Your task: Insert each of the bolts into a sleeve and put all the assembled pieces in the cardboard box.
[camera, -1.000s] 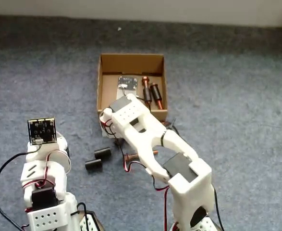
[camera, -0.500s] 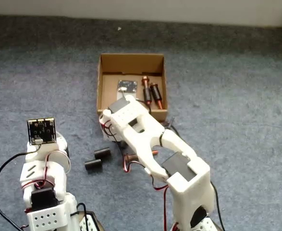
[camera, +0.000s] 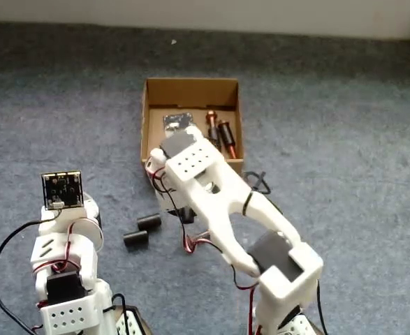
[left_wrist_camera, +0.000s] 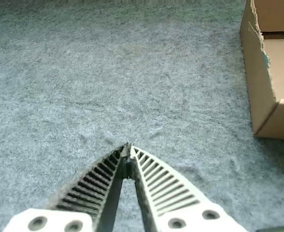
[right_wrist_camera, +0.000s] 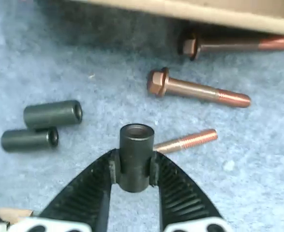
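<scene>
My right gripper [right_wrist_camera: 135, 163] is shut on a black sleeve [right_wrist_camera: 136, 140], held just above the carpet with its open bore facing the camera. The threaded end of a copper bolt [right_wrist_camera: 186, 140] sticks out from behind that sleeve. Two more copper bolts [right_wrist_camera: 197, 89] [right_wrist_camera: 238, 44] lie beyond, near the cardboard box wall [right_wrist_camera: 204, 10]. Two loose sleeves [right_wrist_camera: 52, 114] [right_wrist_camera: 29, 138] lie to one side, and the high view shows them on the carpet [camera: 149, 222] [camera: 135, 238]. Two assembled pieces [camera: 211, 129] [camera: 225, 139] lie in the box [camera: 191, 89]. My left gripper [left_wrist_camera: 128, 151] is shut and empty.
The right arm [camera: 218, 199] stretches from the near right to the box's front wall and covers the carpet beneath it. The left arm [camera: 63, 230] stands at the near left. A box corner [left_wrist_camera: 267, 96] is at the edge of the left wrist view. Grey carpet lies all around.
The right arm has shifted and now covers the bolts that lay in sight on the carpet beside it. The left arm has not moved.
</scene>
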